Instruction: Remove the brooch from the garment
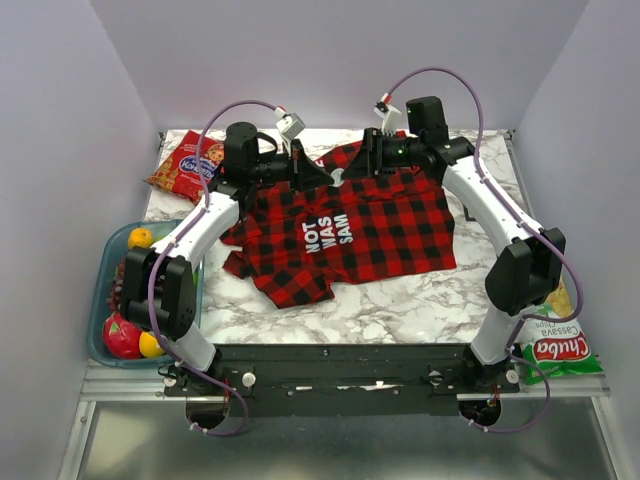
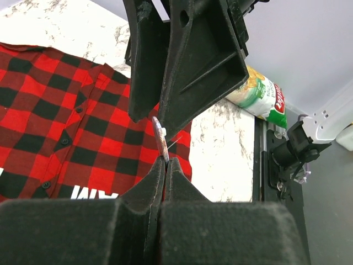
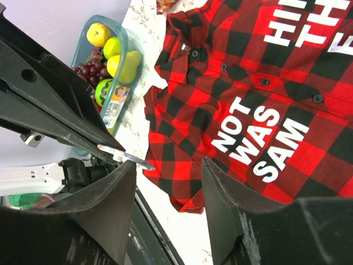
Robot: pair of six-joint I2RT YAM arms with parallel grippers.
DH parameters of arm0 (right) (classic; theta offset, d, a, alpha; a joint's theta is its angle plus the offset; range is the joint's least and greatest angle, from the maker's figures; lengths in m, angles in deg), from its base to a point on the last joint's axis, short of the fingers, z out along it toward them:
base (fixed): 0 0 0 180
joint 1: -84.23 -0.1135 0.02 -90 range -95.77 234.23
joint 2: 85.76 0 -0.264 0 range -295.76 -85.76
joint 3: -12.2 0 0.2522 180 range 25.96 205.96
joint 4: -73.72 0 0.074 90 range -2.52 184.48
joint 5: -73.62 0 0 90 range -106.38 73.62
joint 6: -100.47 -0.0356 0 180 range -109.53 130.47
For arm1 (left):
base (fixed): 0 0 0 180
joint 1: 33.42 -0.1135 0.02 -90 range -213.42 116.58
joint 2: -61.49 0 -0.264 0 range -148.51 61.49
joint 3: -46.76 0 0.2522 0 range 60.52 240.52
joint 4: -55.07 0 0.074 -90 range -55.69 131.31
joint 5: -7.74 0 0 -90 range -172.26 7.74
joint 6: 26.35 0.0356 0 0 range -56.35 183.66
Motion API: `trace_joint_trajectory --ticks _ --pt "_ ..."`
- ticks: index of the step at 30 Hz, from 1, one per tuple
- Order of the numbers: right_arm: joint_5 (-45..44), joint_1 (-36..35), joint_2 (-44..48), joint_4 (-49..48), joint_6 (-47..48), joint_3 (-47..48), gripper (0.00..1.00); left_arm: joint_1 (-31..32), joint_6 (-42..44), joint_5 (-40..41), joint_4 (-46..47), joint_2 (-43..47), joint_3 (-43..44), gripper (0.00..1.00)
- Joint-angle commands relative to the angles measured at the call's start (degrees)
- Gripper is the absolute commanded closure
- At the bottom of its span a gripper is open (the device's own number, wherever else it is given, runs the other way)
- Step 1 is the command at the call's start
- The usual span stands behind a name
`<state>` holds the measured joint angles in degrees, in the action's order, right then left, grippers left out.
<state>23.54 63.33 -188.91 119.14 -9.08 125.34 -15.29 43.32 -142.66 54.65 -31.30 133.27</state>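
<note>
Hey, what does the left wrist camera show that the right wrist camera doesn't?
Only the left wrist: the chip bag near the table's edge. Only the right wrist: the fruit tub and the readable NOT WAS SAM lettering. Both: the checked shirt and the brooch, edge-on, pinched in the shut left gripper.
</note>
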Motion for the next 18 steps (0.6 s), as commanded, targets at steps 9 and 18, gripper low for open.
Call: trace_joint_trajectory --ticks 9,18 --pt "6.9 2.7 0.9 -7.0 9.7 -1.0 0.43 1.3 -4.9 -5.0 1.0 1.9 1.4 1.00" --pt "21.0 3.2 3.4 -5.6 18.1 -2.9 0.41 0.0 -18.4 -6.0 17.6 0.4 -1.1 1.00"
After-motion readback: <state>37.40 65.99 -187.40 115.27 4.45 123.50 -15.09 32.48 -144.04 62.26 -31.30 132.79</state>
